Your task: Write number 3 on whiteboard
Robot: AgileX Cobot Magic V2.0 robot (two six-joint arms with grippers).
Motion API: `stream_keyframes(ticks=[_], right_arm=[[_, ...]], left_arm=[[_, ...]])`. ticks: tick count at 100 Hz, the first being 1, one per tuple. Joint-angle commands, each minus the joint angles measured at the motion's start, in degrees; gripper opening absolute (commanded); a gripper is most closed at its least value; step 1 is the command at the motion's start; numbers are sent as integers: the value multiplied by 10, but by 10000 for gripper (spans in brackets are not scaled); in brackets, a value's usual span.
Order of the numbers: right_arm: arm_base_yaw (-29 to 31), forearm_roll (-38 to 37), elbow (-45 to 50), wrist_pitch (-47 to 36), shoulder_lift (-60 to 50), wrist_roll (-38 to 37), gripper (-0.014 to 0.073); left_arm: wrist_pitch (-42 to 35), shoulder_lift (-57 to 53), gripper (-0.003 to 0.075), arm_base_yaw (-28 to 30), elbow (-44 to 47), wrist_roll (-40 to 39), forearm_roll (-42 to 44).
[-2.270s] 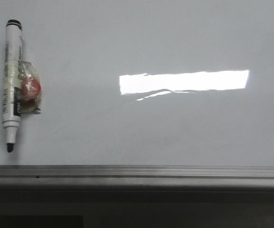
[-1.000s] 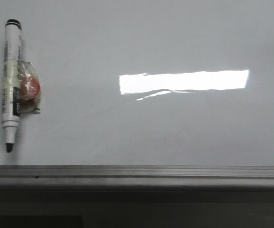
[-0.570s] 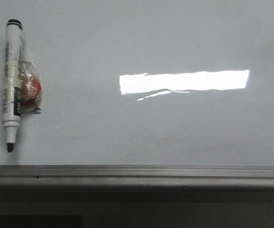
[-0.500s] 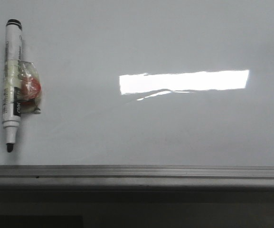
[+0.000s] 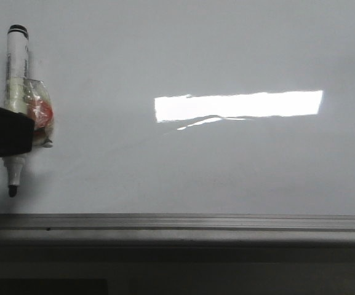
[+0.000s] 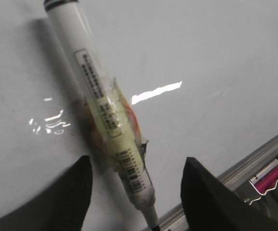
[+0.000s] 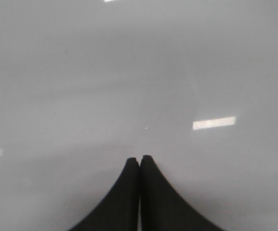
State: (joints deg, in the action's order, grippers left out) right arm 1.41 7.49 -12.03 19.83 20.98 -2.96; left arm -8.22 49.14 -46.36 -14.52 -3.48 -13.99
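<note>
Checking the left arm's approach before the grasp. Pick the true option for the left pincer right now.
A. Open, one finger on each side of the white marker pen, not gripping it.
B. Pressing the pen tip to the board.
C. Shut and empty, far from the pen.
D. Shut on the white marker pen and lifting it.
A: in the left wrist view the left pincer is open, its dark fingers flanking the white marker pen lying on the glossy white whiteboard.
</note>
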Motion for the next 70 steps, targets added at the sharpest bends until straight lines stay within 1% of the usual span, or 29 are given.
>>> stream_keyframes(ticks=[1,7,12,15,17,21,23,25,37,44,55,70], right_arm=[[3,2,-22,-45,9,2,-46],[3,2,-22,-46,9,2,-46],[3,2,-22,-47,9,2,-46],[3,2,-22,-47,9,2,-46],[3,2,-22,-47,9,2,-46],[3,2,-22,-47,9,2,-46],[3,2,-23,-47,9,2,-46],[3,2,-23,-49,9,2,-46],[3,2,-28,-46,9,2,-46],[2,4,-33,-41,9,2,-43],[-9,34,-42,-32,9,10,-43],[-67,81,-54,-18,9,53,-43]], left_arm=[[-48,21,375,-4,-19,-6,-17],[-48,35,347,-4,-19,-6,-21],[-47,51,285,-4,-19,-7,-36],[-47,59,219,-4,-19,-7,-50],[-47,64,188,-4,-19,-7,-59],[-47,71,90,-4,-19,-7,-67],[-48,75,21,-4,-19,-7,-67],[-49,77,-24,-4,-19,-7,-67],[-51,83,-20,-4,-19,-3,-66],[-53,79,-20,-4,-19,3,-50],[-64,64,-20,-4,-19,4,25],[-87,31,-20,-4,-19,4,140]])
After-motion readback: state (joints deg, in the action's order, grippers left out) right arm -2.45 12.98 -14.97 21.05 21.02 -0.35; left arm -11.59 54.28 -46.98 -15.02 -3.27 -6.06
